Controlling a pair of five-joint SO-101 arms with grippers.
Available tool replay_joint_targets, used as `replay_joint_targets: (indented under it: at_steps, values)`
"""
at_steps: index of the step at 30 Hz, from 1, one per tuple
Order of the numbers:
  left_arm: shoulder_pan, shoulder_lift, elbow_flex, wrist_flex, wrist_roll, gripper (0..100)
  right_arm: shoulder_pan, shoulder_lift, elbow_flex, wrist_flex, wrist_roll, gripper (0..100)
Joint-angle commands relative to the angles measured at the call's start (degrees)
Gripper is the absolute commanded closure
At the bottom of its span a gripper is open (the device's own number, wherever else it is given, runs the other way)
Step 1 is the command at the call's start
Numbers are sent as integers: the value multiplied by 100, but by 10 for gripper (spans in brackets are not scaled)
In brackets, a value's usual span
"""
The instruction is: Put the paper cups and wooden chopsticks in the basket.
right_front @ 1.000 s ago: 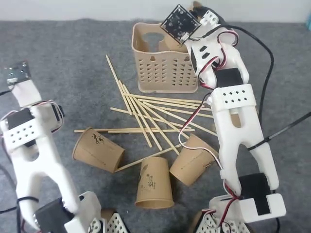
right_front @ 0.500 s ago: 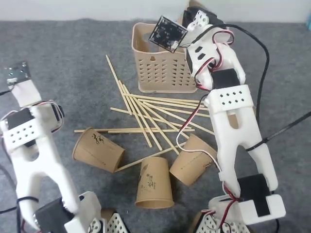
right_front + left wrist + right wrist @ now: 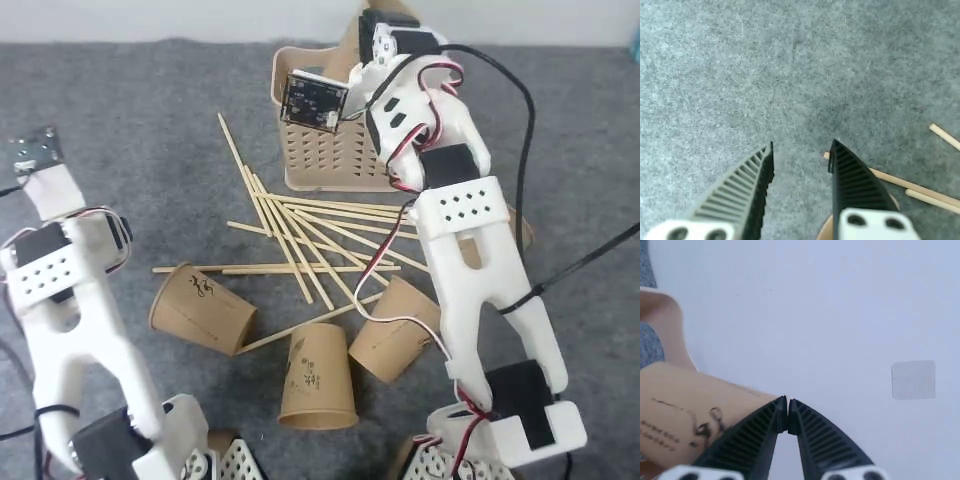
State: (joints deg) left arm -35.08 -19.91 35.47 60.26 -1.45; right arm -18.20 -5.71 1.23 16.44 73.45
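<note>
The right arm reaches over the tan slotted basket (image 3: 335, 160), which stands at the far side of the grey mat (image 3: 130, 100). The right gripper (image 3: 787, 413) has its jaws pressed together at the tips, and they hold nothing; a paper cup (image 3: 685, 427) lies beside the left finger. That cup leans in the basket and sticks out over its rim, tilted, with the pale wall behind it.

Three loose paper cups (image 3: 200, 308) lie on their sides well in front of the basket. The wooden chopsticks (image 3: 310, 232) are fanned out between those cups and the basket. The left gripper (image 3: 801, 150) hangs with its jaws apart and nothing between them. It is over bare mat, well to the front and side of the basket, close to one chopstick end.

This looks like the delivery of one cup, with most of the task not yet done. The next move seems to call for leaving the cup in the basket and moving the arm away to the next item.

Compared with a second ago, the right wrist has mainly turned, barely shifting from its place. The loose cups, the chopsticks and the left arm lie as before.
</note>
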Motion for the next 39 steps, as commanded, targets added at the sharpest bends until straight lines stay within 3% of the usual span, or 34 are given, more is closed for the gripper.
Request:
replay_joint_targets:
  at_steps: [1,6,10,12,15,20,26,31,39]
  values:
    - [0,-35,-48,-123,-26,830,295,-286,-360,-163,97,991]
    - [0,-35,-48,-123,-26,830,532,-286,-369,-180,554,991]
    - [9,-35,-48,-123,-26,830,602,-303,-369,-391,457,991]
    - [9,-35,-48,-123,-26,830,602,-312,-378,-813,-167,991]
    - [26,-35,4,-141,-26,830,611,-620,-475,-1156,-1723,990]
    - [26,-35,57,-246,-26,830,637,-1851,-993,822,-4026,991]
    - [299,-44,-242,-35,141,830,1807,-2721,-1108,2686,-6259,991]
    - [1248,-35,-1385,870,492,830,2686,-2457,-1108,3442,-7235,991]
    - [3226,62,-3732,1697,1213,830,3099,-1947,-527,4743,-8105,991]
